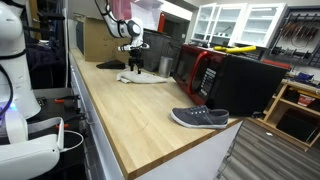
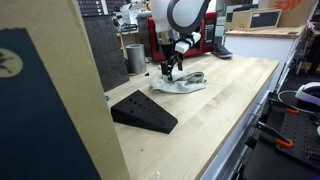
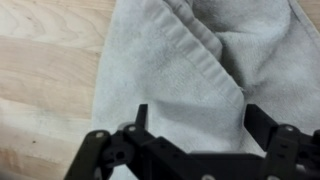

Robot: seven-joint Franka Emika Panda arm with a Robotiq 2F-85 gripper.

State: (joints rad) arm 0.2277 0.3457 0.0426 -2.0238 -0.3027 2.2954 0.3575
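Towel (image 3: 190, 70), pale grey and rumpled, lies on the wooden counter (image 1: 150, 125), and the wrist view shows a thick hemmed fold running diagonally across it. Directly above hangs the gripper (image 3: 195, 118), jaws spread wide with nothing between them, its two black fingers (image 3: 141, 112) standing either side of that fold. Whether the tips already touch the cloth cannot be told from here. In an exterior view the gripper (image 2: 170, 72) points straight down over the towel (image 2: 186, 84), with a metal cup (image 2: 135, 57) just behind it and a black wedge (image 2: 143, 112) well apart toward the camera. Further along the counter sit a dark red microwave (image 1: 212, 75) and a grey shoe (image 1: 200, 117), both well away from the cloth. This reads as the approach to a grasp, lined up but not yet closed. The next move would call for a short drop onto the raised fold, then a firm pinch that gathers enough fabric so the soft cloth does not slip free.
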